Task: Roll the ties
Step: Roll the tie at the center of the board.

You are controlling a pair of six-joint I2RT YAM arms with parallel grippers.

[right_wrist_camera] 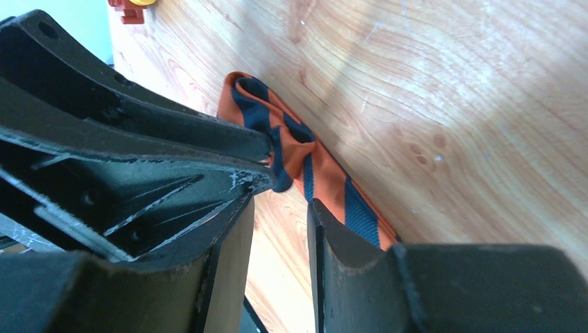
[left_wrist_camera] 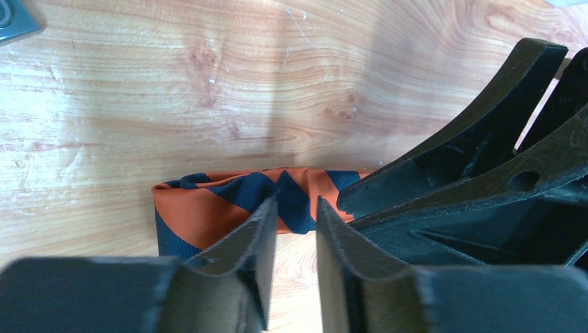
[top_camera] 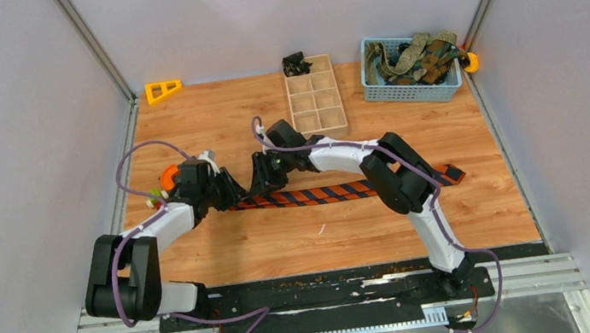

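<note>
Orange-navy tie (left_wrist_camera: 208, 208): folded edge just ahead | left gripper (left_wrist_camera: 296, 208), right gripper (right_wrist_camera: 279, 208): narrowly spread

Robotics lab, test cell: you work inside plain grey walls (top_camera: 11, 126) framed by aluminium posts (top_camera: 95, 46). On the wood-grain table (top_camera: 285, 245), the left arm (top_camera: 146, 238) and right arm (top_camera: 397, 179), trailing purple cables (top_camera: 131, 158), are bolted to a black base plate (top_camera: 326, 296). Staged props, a blue basket (top_camera: 411, 93) of ties (top_camera: 415, 56) and a wooden compartment tray (top_camera: 290, 102), line the far edge.
</note>
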